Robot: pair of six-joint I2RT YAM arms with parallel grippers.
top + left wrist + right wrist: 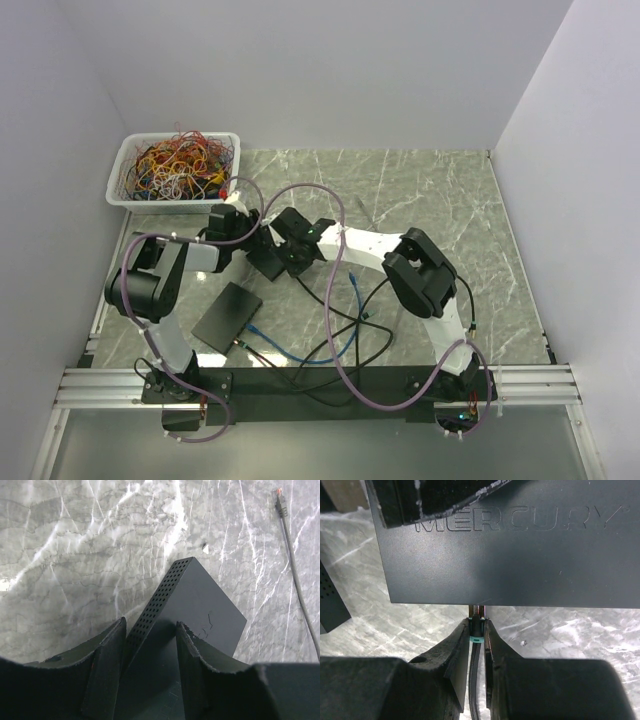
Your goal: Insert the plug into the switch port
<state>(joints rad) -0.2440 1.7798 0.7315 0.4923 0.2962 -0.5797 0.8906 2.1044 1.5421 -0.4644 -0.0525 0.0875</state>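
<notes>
Step in hand: insertion. The left gripper clamps the black network switch and holds it tilted on edge. The right gripper pinches the plug of a black cable, with the plug tip meeting the switch's edge (seating depth not visible). Next move, by my judgement: a straight, aligned push. Legible lettering on the casing: "MERCURY".

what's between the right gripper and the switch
The plug: the right gripper pinches it, and its tip reaches the near edge of the switch, with no bare gap visible. This shows in the right wrist view.
</notes>
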